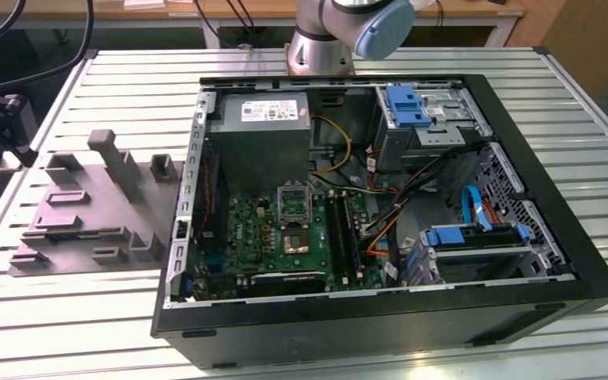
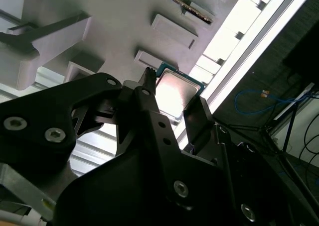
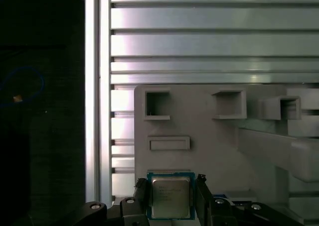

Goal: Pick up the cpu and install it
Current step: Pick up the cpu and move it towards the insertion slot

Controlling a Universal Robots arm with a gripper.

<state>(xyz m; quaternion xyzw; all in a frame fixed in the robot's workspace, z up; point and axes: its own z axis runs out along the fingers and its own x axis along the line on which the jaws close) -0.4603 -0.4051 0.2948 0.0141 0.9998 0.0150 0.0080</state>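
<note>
1. At the exterior view's left, a matte grey plastic tray (image 1: 77, 212) with upright rectangular blocks is laid on a ribbed aluminium table (image 1: 600, 127).
2. In both wrist views, the cpu (image 3: 171, 197) (image 2: 175, 89) is seen over a flat corner of that tray, close to the bright table slats. It is a thin flat square with a pale silvery metal top and a green rim.
3. The gripper (image 3: 171, 186) (image 2: 173, 91) is narrowed to the chip's width. Its angular black fingers (image 3: 142, 192) are set against two opposite edges of the cpu, so the chip is gripped. It is lifted clear of the tray.
4. At the exterior view's centre, an open black computer case (image 1: 389, 332) is laid on its side. A boxy grey power supply (image 1: 267, 142) is mounted in it above a green motherboard (image 1: 251, 237), where a square metal-framed socket (image 1: 295, 237) is exposed.
5. Towards the exterior view's right, blue plastic drive cages (image 1: 473, 237) are fitted inside the case.
</note>
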